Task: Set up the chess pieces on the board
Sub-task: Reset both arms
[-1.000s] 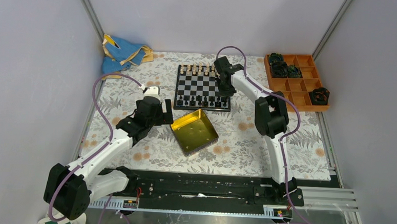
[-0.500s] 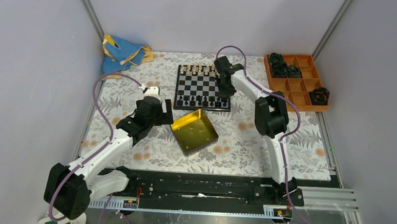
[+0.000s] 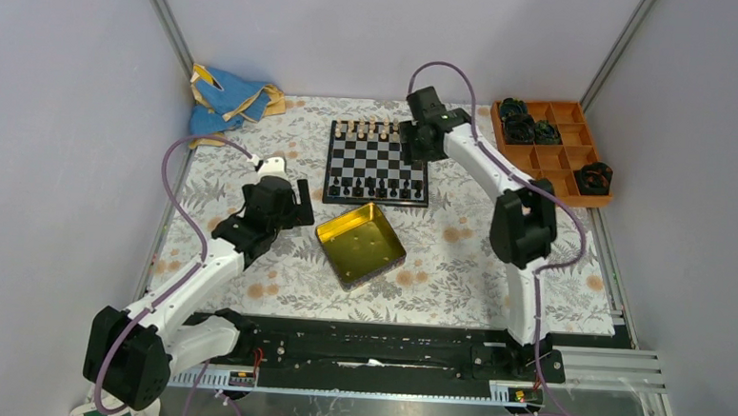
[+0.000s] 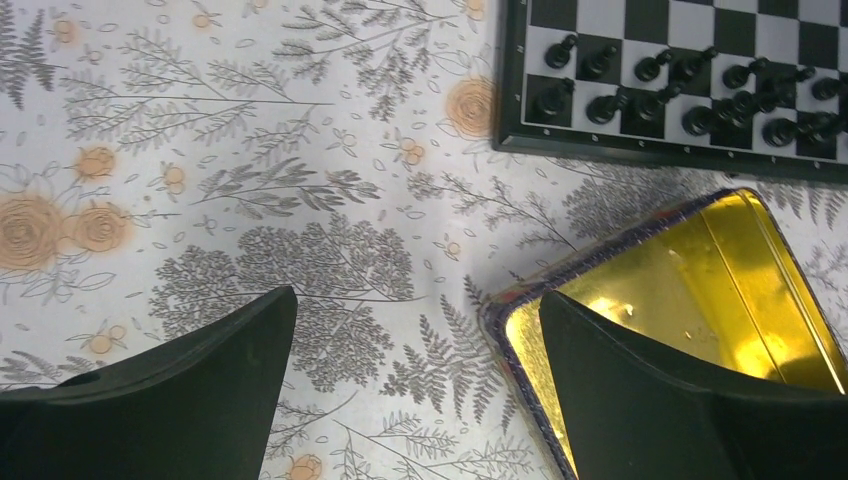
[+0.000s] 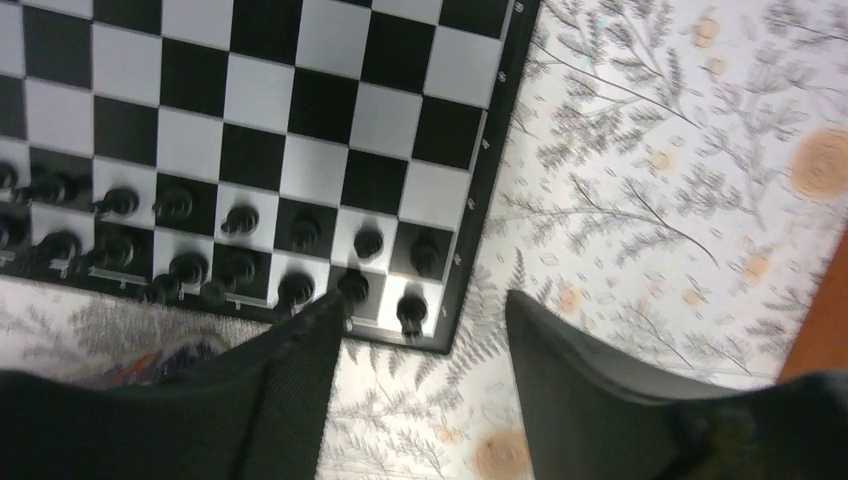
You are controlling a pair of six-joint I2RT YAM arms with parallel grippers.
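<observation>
The small chessboard (image 3: 378, 163) lay at upper centre of the overhead view on the floral table cover (image 3: 458, 260). The black chess pieces (image 5: 240, 220) stood in two rows along its near edge, and cream pieces (image 3: 369, 129) lined the far edge. From overhead the figures were too small to tell one kind from another.

The right gripper (image 5: 425, 310) hung over the board's upper right corner and hid the right end of the cream row. In its wrist view the jaws stood apart with nothing between them. The left finger's tip covered part of the board's frame and one black piece, and the pieces at the left edge of that picture were blurred.

The left gripper (image 4: 415, 300) was spread wide and empty over the cover, lower left of the board. In its view the board was cut off at the top edge. The open yellow tin (image 4: 700, 290) was partly hidden behind the right finger.
</observation>
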